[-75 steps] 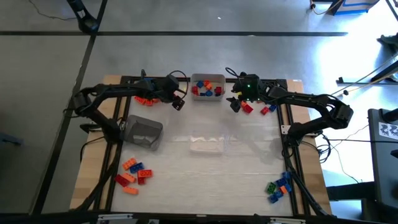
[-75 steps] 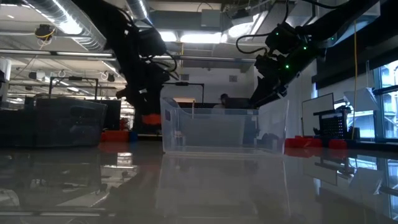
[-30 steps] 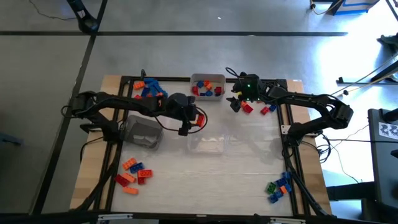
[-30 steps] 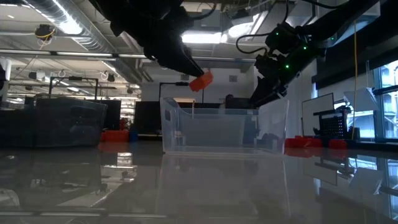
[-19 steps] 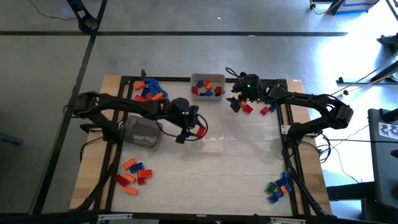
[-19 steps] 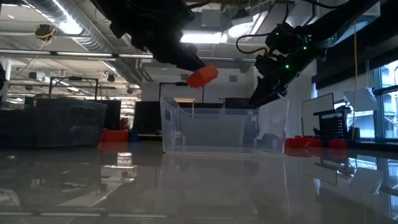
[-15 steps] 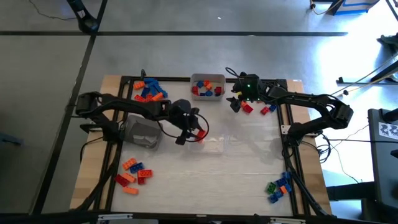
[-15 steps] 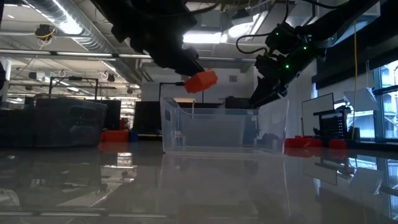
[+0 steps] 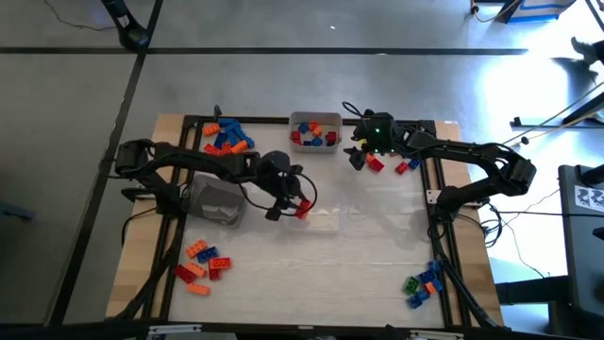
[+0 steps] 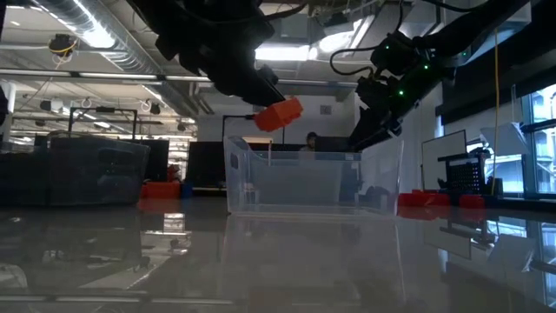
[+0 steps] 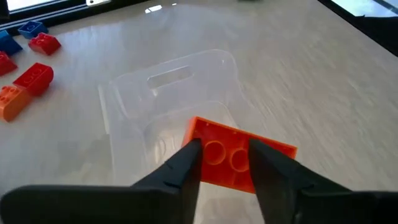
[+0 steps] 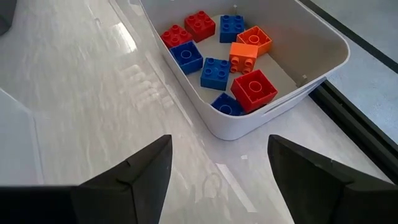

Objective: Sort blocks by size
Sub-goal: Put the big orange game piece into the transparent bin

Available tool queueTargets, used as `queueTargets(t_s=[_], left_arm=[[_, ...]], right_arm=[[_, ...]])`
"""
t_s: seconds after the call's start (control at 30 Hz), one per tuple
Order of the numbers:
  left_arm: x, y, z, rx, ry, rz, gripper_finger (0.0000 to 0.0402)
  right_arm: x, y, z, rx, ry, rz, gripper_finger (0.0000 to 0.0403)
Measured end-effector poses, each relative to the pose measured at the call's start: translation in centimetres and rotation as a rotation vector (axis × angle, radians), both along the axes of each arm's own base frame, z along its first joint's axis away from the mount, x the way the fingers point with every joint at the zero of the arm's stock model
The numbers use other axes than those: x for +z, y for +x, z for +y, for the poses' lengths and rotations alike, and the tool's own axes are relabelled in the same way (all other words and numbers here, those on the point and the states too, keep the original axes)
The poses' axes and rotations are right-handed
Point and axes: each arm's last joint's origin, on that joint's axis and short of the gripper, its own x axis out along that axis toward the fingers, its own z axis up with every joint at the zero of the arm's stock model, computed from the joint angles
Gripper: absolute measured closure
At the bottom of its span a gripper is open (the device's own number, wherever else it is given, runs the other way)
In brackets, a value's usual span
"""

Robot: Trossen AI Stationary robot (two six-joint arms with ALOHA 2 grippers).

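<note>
Your left pincer (image 11: 225, 163) has carried its clamped orange brick (image 11: 231, 155) from the bench's far edge to above the clear tray (image 11: 168, 99); centre it over the tray before releasing.

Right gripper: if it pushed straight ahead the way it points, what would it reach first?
Probably the white bin of mixed blocks; the open right gripper faces its near wall, though the depth is uncertain.

My overhead camera looks straight down on the table (image 9: 377, 255). Low camera sits at tabletop level, facing the clear tray (image 10: 313, 178), also seen close by left wrist. Right wrist looks into white bin (image 12: 311, 68).
</note>
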Motion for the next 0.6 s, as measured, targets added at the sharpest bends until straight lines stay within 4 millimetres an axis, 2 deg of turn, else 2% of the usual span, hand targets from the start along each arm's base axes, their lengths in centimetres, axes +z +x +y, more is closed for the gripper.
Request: queueTargets(t_s=[0.17, 0.27, 0.37, 0.43, 0.5, 0.6], left_arm=[[0.0, 0.0, -0.4, -0.009, -0.006, 0.002, 0.0216], [0.1, 0.0, -0.3, 0.007, 0.006, -0.001, 0.0195], [0.7, -0.2, 0.1, 0.049, 0.030, -0.016, 0.0189], [1.1, -0.3, 0.6, 0.093, 0.056, -0.035, 0.0192], [1.2, -0.3, 1.0, 0.162, 0.098, -0.036, 0.0200], [0.8, -0.1, 1.4, 0.218, 0.115, -0.021, 0.0212]], right_arm=[[0.0, 0.0, 0.0, 0.000, 0.000, 0.000, 0.0142], [0.0, 0.0, 0.0, 0.001, -0.001, -0.001, 0.0142], [0.7, 0.0, 0.2, 0.030, 0.007, -0.034, 0.0142], [2.1, 0.1, 0.8, 0.087, 0.011, -0.102, 0.0142], [3.4, 0.4, 1.8, 0.154, 0.002, -0.159, 0.0142], [4.2, 1.7, 4.2, 0.270, 0.000, -0.223, 0.0142]])
